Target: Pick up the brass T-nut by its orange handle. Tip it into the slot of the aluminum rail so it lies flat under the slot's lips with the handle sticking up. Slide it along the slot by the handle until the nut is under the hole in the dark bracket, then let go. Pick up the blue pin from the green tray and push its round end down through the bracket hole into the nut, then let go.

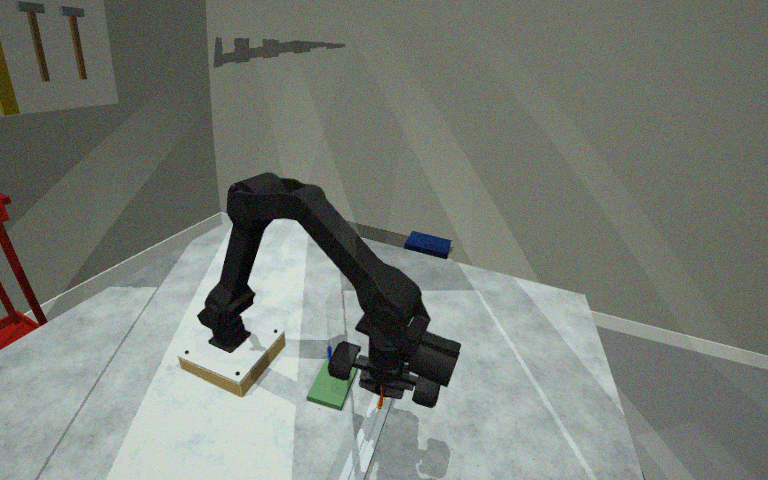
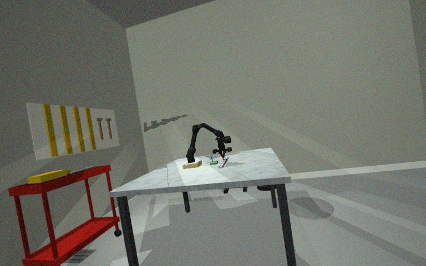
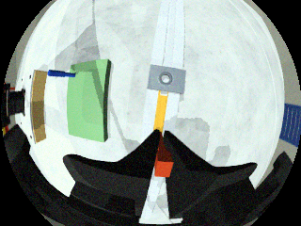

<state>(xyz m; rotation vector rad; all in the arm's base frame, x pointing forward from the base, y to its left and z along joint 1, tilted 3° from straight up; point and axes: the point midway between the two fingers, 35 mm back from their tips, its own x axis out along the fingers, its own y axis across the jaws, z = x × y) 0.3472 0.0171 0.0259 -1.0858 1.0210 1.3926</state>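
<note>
Holding orange handle in gripper; brass T-nut at rail, just beside bracket. Blue pin at green tray.

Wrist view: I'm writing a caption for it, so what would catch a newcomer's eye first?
Probably the orange handle, clamped in the black gripper at lower center. Next, the bright green tray on the left, with the blue pin at its upper left.
</note>
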